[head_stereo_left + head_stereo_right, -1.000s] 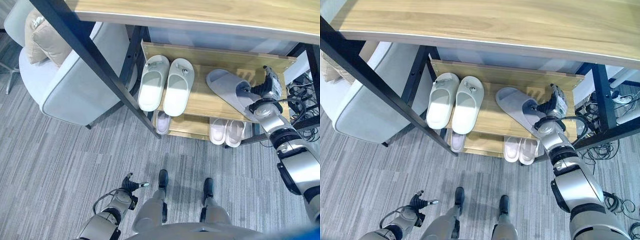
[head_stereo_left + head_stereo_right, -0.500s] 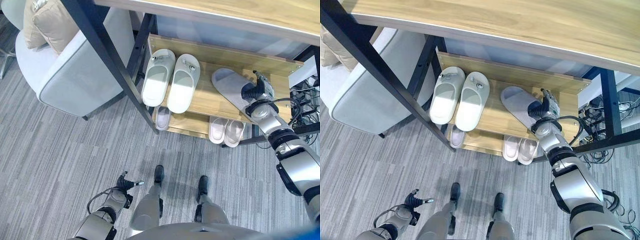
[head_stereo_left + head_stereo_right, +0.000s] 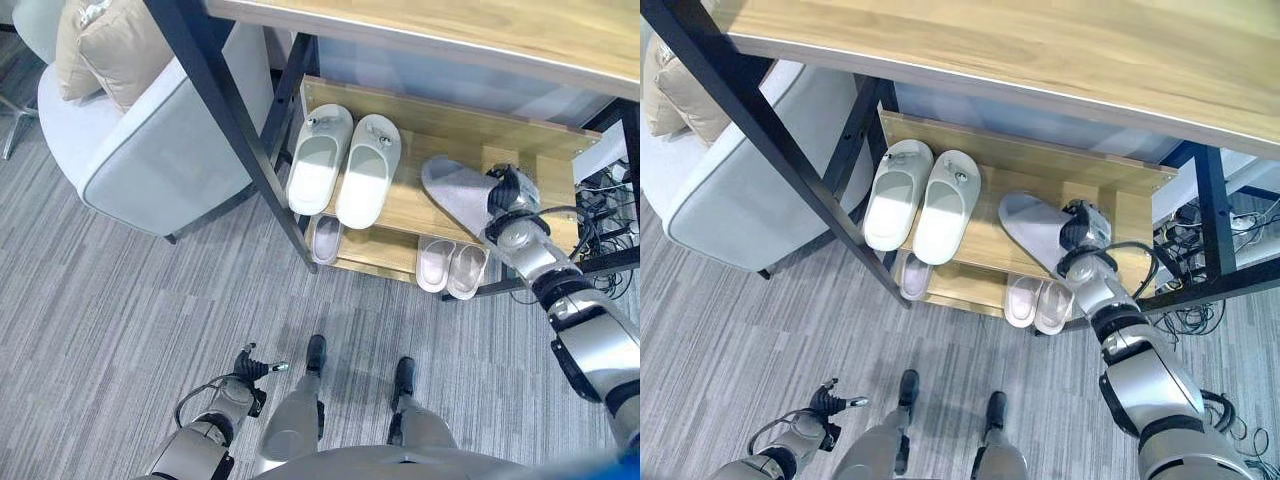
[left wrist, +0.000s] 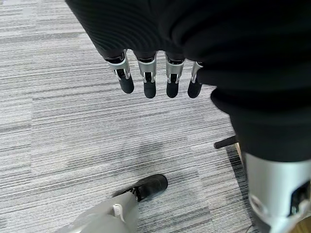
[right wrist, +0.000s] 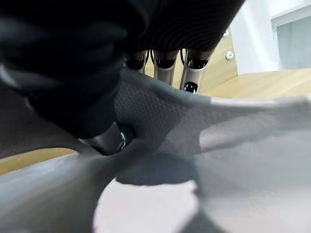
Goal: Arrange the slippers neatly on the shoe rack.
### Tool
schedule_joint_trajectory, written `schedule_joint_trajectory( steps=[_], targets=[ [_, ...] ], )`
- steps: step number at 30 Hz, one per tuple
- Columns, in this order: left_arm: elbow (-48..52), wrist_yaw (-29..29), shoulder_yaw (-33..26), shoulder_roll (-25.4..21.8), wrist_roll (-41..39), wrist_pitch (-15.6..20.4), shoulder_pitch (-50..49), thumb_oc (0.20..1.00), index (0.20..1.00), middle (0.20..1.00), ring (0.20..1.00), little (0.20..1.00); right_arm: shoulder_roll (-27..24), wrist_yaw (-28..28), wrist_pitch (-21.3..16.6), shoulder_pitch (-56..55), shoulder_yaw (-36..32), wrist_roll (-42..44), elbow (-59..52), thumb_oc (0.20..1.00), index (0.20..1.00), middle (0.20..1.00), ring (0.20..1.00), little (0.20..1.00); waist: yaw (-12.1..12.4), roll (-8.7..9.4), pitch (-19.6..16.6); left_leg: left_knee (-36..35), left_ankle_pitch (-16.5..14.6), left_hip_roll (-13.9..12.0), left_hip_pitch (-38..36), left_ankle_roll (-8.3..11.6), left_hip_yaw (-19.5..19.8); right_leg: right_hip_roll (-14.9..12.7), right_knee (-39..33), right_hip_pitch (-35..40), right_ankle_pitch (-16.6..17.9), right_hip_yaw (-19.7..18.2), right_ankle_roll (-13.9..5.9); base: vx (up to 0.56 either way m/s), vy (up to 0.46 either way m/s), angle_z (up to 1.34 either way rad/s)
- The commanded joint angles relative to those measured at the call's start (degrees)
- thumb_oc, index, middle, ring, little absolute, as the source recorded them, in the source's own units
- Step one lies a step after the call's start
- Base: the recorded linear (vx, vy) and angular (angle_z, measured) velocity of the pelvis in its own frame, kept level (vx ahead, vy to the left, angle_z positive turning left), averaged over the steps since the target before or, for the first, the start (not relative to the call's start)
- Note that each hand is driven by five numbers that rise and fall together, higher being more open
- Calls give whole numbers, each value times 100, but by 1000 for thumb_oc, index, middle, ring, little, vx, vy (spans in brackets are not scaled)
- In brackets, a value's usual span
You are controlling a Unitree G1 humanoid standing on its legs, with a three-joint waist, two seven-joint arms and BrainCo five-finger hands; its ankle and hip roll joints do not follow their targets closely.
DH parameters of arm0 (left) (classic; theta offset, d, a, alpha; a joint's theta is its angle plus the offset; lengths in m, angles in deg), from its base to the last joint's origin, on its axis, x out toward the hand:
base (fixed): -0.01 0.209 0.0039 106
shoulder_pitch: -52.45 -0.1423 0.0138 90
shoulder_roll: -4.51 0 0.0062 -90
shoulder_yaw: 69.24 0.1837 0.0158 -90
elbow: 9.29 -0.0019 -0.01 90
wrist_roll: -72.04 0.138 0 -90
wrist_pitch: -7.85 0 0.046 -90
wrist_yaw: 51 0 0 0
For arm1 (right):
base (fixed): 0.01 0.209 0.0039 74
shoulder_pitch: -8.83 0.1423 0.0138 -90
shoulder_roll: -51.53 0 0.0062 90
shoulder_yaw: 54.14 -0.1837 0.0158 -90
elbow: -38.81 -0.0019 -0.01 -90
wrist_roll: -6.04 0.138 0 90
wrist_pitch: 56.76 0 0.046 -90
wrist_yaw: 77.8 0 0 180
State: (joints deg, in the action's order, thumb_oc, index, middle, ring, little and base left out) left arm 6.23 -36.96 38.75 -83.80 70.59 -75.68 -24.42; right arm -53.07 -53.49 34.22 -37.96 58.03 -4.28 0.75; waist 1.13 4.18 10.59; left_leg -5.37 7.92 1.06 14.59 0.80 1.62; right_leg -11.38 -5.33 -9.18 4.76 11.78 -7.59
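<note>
- Shoe rack (image 3: 440,120): a two-shelf wooden unit under the same rack's higher wooden shelf (image 3: 1040,50). Its upper shelf carries the work; the lower shelf holds pale pairs, one small pair (image 3: 452,268) below the right hand.
- White slippers (image 3: 345,168): a pair side by side, parallel, toes toward the back, at the left of the upper shelf. Judged as already arranged.
- Grey slipper (image 3: 452,192): lies on the upper shelf right of the white pair, apart from it and angled across the shelf, so it probably needs squaring up.
- Right hand (image 3: 1078,228): arm reaches forward to the slipper's strap. In the right wrist view the fingers (image 5: 167,63) lie over the upper and the thumb sits beneath, pinching the strap.
- Left hand (image 3: 252,370): hangs low over the carpet, fingers (image 4: 148,80) straight, holding nothing.
</note>
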Motion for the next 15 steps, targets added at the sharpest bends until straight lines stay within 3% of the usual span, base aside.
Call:
schedule_joint_trajectory(
  steps=[1, 7, 11, 15],
  targets=[
    [-436, 5, 26, 64, 109, -41, 122, 1000, 1000, 1000, 1000, 1000, -235, 194, -132, -196, -132, -7, -261, 200, 200, 200, 200, 200, 55, 78, -127, 37, -788, -225, -252, 226, -442, -457, 315, 28, -83, -100, -309, 47, -16, -6],
    [-403, -54, -355, 130, 377, -125, -257, 1000, 1000, 1000, 1000, 1000, -96, 271, -475, -2351, -1422, -38, -2515, 200, 200, 200, 200, 200, -96, 102, -487, 37, -1023, -265, -851, 214, -507, -410, 249, 665, -291, -21, -335, 75, -27, -7],
    [-393, -148, -553, 143, 451, -191, -507, 1000, 1000, 1000, 1000, 1000, 234, -313, -796, -3509, -1812, 643, -3427, 200, 200, 200, 200, 200, -174, 63, -740, 37, -1111, -282, -1176, 202, -549, -358, 213, 971, -379, 2, -330, 19, -5, -4],
    [-379, -212, -835, 105, 439, -215, -732, 1000, 1000, 1000, 1000, 1000, 325, -779, -930, -4302, -1923, 744, -3947, 200, 200, 200, 200, 200, -209, 10, -864, 37, -1188, -294, -1509, 143, -610, -331, 257, 1165, -420, -33, -333, 27, 54, -11]
  ],
)
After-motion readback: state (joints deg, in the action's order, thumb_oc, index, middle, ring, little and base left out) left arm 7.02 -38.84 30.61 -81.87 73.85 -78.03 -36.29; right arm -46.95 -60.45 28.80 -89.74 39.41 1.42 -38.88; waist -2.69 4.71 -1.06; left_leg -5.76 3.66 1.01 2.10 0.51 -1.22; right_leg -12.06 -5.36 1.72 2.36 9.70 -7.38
